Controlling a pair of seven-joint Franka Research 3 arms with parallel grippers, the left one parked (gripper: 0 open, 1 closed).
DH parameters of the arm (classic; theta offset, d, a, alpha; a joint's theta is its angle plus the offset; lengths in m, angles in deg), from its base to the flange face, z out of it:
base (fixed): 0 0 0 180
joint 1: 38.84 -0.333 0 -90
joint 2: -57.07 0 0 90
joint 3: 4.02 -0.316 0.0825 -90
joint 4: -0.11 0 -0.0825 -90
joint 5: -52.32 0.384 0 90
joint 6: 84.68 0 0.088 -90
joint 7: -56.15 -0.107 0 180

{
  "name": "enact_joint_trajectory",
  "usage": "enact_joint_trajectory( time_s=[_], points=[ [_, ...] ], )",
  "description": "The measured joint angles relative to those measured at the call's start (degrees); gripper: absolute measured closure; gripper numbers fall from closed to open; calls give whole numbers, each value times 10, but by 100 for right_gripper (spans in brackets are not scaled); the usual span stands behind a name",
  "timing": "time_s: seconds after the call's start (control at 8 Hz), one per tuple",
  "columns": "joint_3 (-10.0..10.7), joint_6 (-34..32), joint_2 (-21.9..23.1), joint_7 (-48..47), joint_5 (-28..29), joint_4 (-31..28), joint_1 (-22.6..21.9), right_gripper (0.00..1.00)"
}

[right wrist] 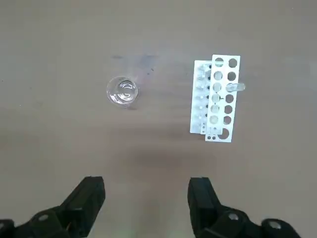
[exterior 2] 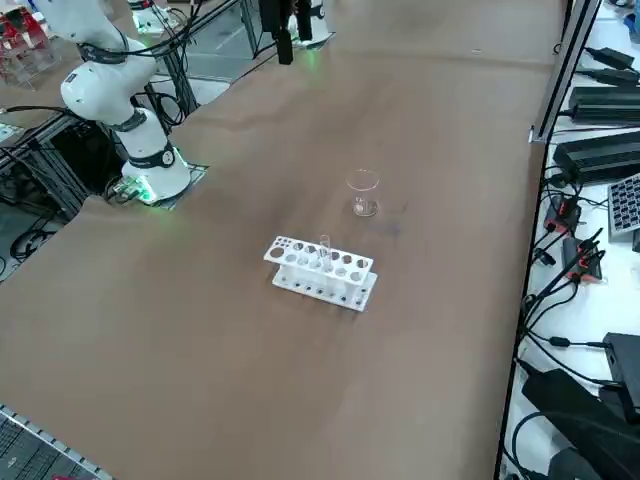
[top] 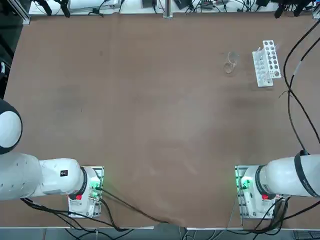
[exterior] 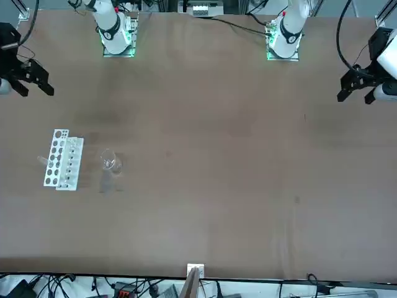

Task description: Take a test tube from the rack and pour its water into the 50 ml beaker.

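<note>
The white rack (right wrist: 216, 99) stands near the table's far right corner in the top view (top: 266, 63), and at the left in the front view (exterior: 62, 160). A thin clear test tube (right wrist: 236, 88) stands in one of its holes, poking above the top plate in the side view (exterior 2: 325, 248). The small clear 50 ml beaker (right wrist: 122, 91) stands upright a short way to the rack's left (top: 230, 62). Any water is too faint to make out. My right gripper (right wrist: 146, 196) hangs open and empty high above the table, nearer the robot than both things (exterior: 32, 85).
Black cables (top: 292, 85) trail over the table's right edge close to the rack. Power supplies and more cables (exterior 2: 600, 150) lie beyond that edge. Brown tabletop (top: 150, 125) stretches bare to the left of the beaker.
</note>
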Motion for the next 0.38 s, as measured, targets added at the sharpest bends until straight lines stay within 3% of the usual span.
enact_joint_trajectory(
  time_s=[0.38],
  points=[
    [0, 0, 2, -6, 14, 0, 0, 0]
  ],
)
